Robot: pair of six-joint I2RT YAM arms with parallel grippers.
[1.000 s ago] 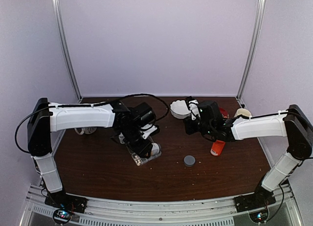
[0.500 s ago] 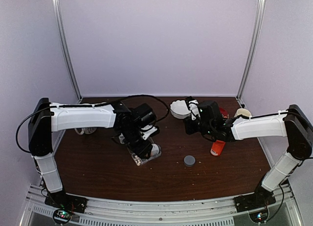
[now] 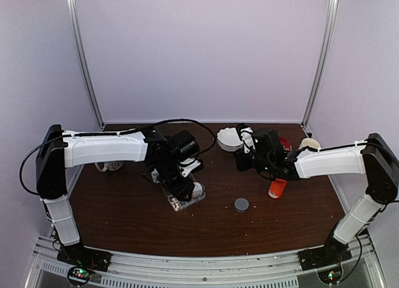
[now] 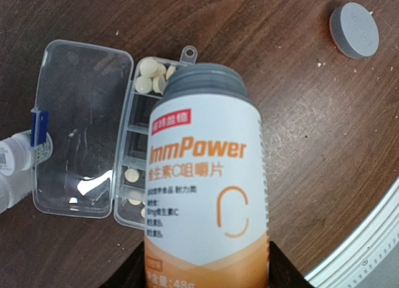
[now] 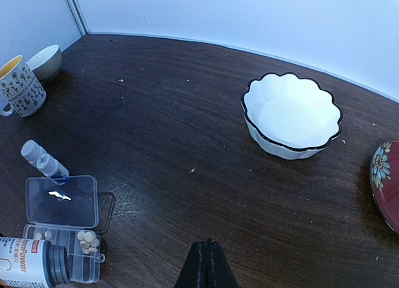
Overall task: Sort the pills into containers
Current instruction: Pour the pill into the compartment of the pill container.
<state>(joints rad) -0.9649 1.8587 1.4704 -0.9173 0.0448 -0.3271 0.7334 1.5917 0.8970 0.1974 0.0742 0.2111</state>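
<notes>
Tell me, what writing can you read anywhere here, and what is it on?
"ImmPower": on the white-and-orange bottle.
Large orange "C": same bottle.
"48g": its bottom edge, partly cut off.
Smaller Chinese lines and red badge there: too small to read.
Label on the small clear bottle: blurred.

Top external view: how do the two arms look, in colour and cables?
Left arm and right arm have white shells with black joints and wrists. A black cable loops along the left one. The right pincer is black, with slim fingers.
</notes>
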